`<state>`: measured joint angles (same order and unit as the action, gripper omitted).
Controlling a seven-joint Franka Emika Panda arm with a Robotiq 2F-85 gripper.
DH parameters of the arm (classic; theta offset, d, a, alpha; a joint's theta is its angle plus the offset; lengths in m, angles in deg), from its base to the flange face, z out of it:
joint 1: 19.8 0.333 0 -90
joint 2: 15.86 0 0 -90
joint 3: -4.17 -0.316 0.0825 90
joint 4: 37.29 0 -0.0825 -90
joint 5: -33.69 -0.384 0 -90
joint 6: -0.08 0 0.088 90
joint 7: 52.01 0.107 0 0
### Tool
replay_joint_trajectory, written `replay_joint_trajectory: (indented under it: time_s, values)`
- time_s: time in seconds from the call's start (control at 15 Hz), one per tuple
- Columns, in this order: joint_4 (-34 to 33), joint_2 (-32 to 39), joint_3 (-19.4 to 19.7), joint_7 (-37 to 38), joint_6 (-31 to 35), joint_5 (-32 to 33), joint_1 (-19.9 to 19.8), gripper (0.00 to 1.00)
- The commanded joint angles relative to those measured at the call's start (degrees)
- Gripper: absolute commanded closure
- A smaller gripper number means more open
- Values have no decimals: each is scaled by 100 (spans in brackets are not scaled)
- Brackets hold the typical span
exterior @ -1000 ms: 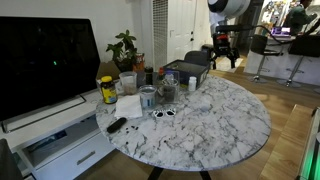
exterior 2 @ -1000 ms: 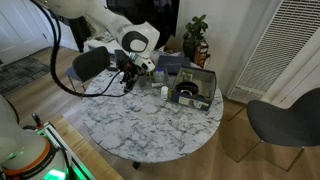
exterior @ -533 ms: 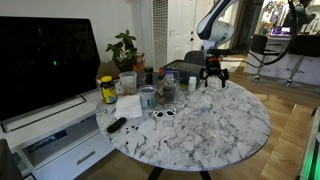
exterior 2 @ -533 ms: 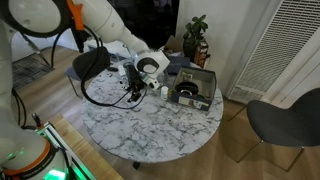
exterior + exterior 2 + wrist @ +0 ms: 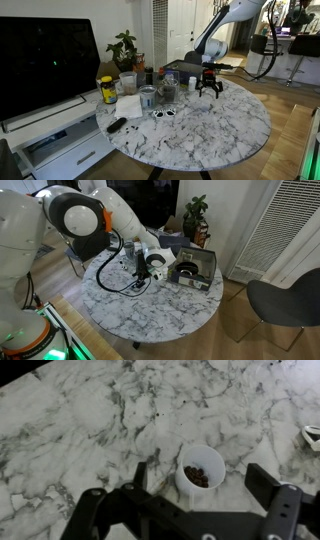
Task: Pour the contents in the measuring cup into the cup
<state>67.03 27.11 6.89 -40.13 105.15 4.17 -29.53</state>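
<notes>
While poised low over the round white marble table (image 5: 225,125) with grey veins, holds the black two-fingered gripper (image 5: 208,90) spread wide, clasping nothing. In the wrist view, frames the small white round measuring cup (image 5: 203,470), upright on the marble and part-filled with dark brown bits, between the two parted fingers (image 5: 262,482), with bare stone showing on either side of it. Elsewhere on the tabletop, in an exterior view: a grey rectangular box (image 5: 186,68) just behind the gripper, then a clear glass tumbler (image 5: 148,98), a yellow-lidded jar (image 5: 107,90) and a leafy potted plant (image 5: 125,47) well apart toward the black screen (image 5: 45,65).
</notes>
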Motion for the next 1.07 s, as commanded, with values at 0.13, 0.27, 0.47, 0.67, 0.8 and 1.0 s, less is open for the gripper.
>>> replay_joint_trajectory:
  time_s: [0.13,0.27,0.47,0.67,0.8,1.0]
  values:
    - [-635,580,-61,-69,-432,-181,-190,25]
    - [-755,669,-57,-68,-514,-164,-204,34]
    - [-899,765,-41,-66,-634,-121,-201,58]
    - [-1016,853,-31,-54,-726,-87,-196,81]
    - [-1087,913,-19,-44,-776,-72,-196,90]
    - [-1180,997,-13,-34,-839,-66,-206,87]
